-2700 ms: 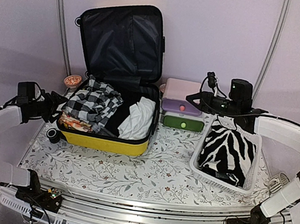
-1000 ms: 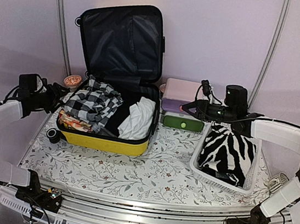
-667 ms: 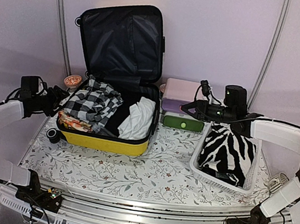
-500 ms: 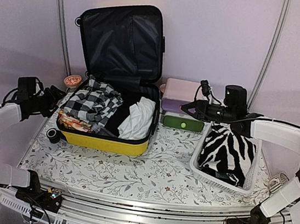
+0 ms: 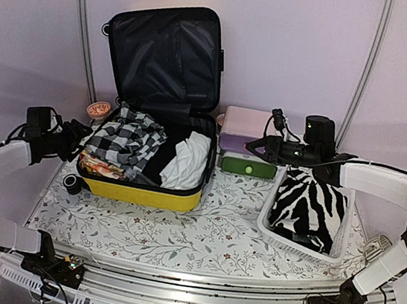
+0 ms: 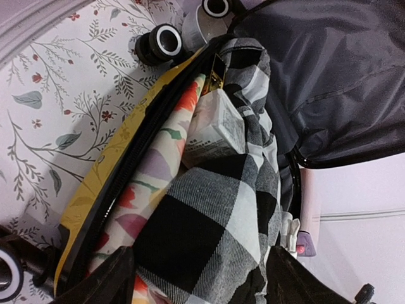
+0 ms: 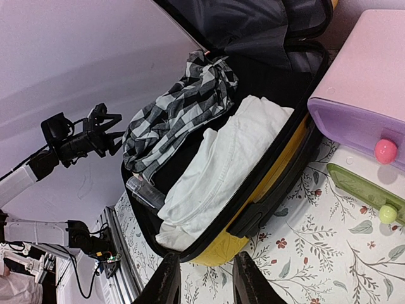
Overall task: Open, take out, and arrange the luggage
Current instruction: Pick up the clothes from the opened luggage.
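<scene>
Walls point(image 5: 292, 51) of pale lilac on every side, plain, with two slim grey poles point(image 5: 84, 31) running up the back. Below them, table point(image 5: 215, 232) under a white cloth printed with leafy sprigs and small red flowers; metal rail point(image 5: 209, 282) along the near edge. At rear left of that cloth, the luggage point(image 5: 142, 193): yellow shell lying flat, black-lined lid point(image 5: 164, 53) standing upright against the wall. Packed with a checked cloth point(image 5: 126, 138) in black and white on the left, a white garment point(image 5: 187, 161) on the right, a floral fabric point(image 6: 145, 190) wedged along the left wall. At right, white mesh basket point(image 5: 271, 206) holding a zebra-striped cloth point(image 5: 309, 207). Between the two, toward the back, pink-and-purple drawer box point(image 5: 245, 121) stacked on a green drawer point(image 5: 248, 167). Small bowl point(image 5: 98, 110) beside the lid's lower left corner. Left gripper point(image 5: 79, 136) just beside the luggage's left wall, level with the checked cloth, jaws spread wide and released; contact with the fabric not clear. Right gripper point(image 5: 252, 146) over the drawer box, pointed toward the luggage, fingers parted, grasping nothing.
</scene>
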{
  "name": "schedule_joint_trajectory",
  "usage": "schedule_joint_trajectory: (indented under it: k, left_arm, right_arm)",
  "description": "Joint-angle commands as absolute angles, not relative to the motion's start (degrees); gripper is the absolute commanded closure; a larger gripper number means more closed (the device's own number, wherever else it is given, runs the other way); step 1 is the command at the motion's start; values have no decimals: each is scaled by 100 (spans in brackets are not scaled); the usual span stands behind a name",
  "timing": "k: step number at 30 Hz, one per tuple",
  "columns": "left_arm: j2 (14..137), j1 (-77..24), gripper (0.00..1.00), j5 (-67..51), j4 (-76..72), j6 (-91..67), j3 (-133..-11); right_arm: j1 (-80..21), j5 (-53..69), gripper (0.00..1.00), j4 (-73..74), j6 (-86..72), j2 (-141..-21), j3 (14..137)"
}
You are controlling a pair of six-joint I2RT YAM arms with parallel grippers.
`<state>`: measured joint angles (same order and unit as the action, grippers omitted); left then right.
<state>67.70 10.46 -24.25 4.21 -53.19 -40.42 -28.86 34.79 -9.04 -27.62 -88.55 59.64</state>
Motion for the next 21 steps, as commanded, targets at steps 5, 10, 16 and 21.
schedule_joint_trajectory:
  k: [5, 10, 16, 21]
  left_arm:
    - [6951, 820, 44, -2943, -60, -5507, -4017]
    - [6957, 676, 82, -2849, -79, -5448, -4137]
    - [7071, 480, 100, -2945, -62, -5290, -4445]
    - [7068, 92, 100, -3029, -70, -5552, -4908]
  right_arm:
    - [-2914, 3445, 69, -923, -2737, -8837, 6132]
    - [-2909, 3438, 69, -923, -2733, -8842, 6118]
    - [-2917, 3494, 69, -931, -2734, -8886, 6109]
    - [-3399, 3265, 69, -734, -2409, -9062, 6515]
